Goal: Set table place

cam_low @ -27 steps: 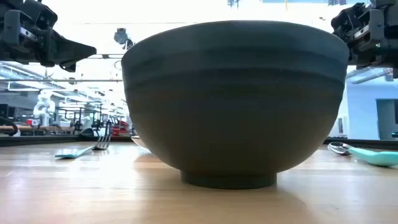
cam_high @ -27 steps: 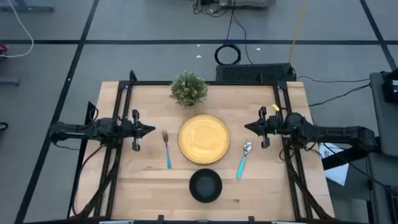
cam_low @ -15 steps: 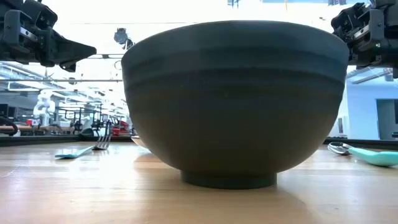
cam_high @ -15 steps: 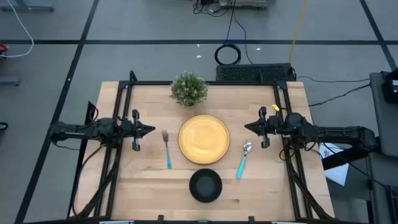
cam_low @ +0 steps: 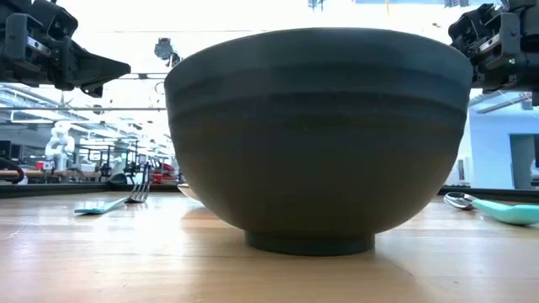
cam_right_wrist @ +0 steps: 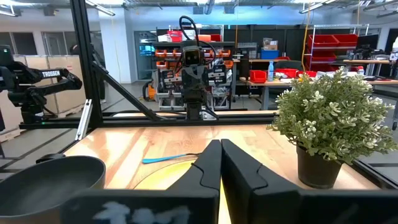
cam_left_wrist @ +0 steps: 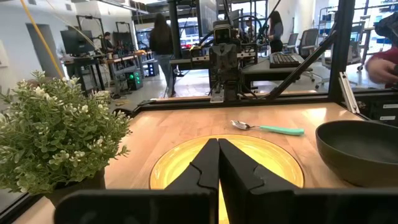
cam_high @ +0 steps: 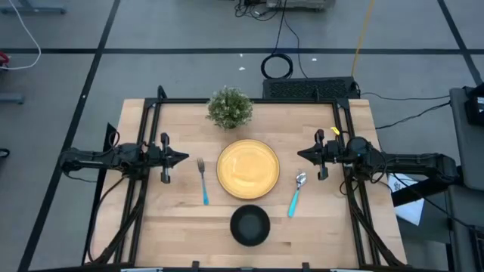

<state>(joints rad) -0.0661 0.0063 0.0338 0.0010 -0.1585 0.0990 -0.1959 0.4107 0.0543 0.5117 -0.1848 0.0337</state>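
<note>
1. High view: the left gripper (cam_high: pixel 184 158) and right gripper (cam_high: pixel 300 155) hang pinched shut and empty over the table (cam_high: pixel 181 227). Between their tips lies the yellow plate (cam_high: pixel 247 168). The fork (cam_high: pixel 203 180) is just ahead of the left tips, the spoon (cam_high: pixel 296 193) just beside the right tips, and the black bowl (cam_high: pixel 249 225) is near the plate at the front edge. A potted plant (cam_high: pixel 230 107) stands at the far edge.

2. Low view: the bowl (cam_low: pixel 318 135) looks stiff, fairly heavy and likely breakable; its rim seems the best place to pinch. The fork (cam_low: pixel 114 200) and spoon (cam_low: pixel 497 208) lie flat, thin and light, likely slippery, best taken by their blue handles.

3. Left wrist view: closed fingers (cam_left_wrist: pixel 202 168) point across the plate (cam_left_wrist: pixel 273 158) toward the spoon (cam_left_wrist: pixel 267 129). The plate looks smooth and shallow, to be gripped at its edge.

4. Right wrist view: closed fingers (cam_right_wrist: pixel 239 171), holding nothing, face the fork (cam_right_wrist: pixel 165 158).

5. Against the earlier frames, nothing differs: both arms and every piece sit as they did.
</note>
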